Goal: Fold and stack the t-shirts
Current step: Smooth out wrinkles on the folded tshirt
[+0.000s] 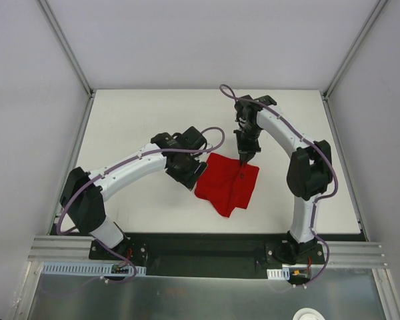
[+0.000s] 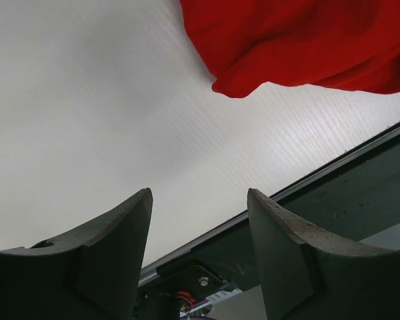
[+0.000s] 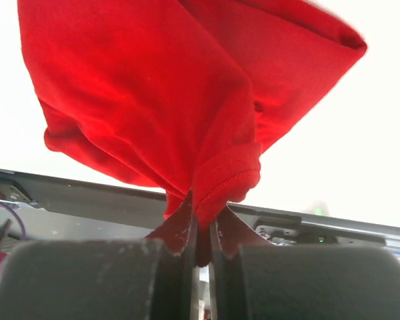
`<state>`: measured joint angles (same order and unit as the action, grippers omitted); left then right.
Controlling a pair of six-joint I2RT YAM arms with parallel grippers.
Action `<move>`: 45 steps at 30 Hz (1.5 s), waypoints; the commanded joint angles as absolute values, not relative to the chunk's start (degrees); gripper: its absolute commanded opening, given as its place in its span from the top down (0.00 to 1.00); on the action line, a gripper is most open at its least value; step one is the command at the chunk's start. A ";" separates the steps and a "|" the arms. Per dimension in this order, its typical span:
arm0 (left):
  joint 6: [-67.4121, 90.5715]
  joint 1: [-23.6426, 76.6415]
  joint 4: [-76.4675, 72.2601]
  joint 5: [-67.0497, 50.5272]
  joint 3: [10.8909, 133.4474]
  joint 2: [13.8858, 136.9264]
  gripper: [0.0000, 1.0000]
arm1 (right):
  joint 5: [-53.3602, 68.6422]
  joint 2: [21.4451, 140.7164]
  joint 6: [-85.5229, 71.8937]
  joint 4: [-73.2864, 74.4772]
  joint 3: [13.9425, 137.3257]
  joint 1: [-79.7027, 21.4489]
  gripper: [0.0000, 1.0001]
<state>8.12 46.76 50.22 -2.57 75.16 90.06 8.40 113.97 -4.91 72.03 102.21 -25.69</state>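
The red t-shirt (image 1: 228, 184) lies bunched in the middle of the white table. My right gripper (image 1: 243, 162) is shut on a hemmed fold at its far edge, and the cloth (image 3: 153, 100) drapes away from the closed fingers (image 3: 187, 220). My left gripper (image 1: 190, 175) is open and empty just left of the shirt. In the left wrist view its fingers (image 2: 120, 227) stand apart over bare table, with the shirt's edge (image 2: 300, 40) beyond them.
The white table (image 1: 133, 127) is ringed by grey walls. A black strip and metal rail (image 1: 207, 247) run along the near edge by the arm bases. The table's near edge shows in the left wrist view (image 2: 333, 167).
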 commanded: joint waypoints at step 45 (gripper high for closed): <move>10.63 45.71 49.84 -9.92 106.35 115.40 1.00 | 19.76 95.71 -5.09 70.93 75.41 -17.05 0.99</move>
<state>10.94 46.50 49.58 -8.56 103.94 116.90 16.60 95.70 -3.03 72.51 75.44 -16.16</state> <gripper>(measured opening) 0.003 0.010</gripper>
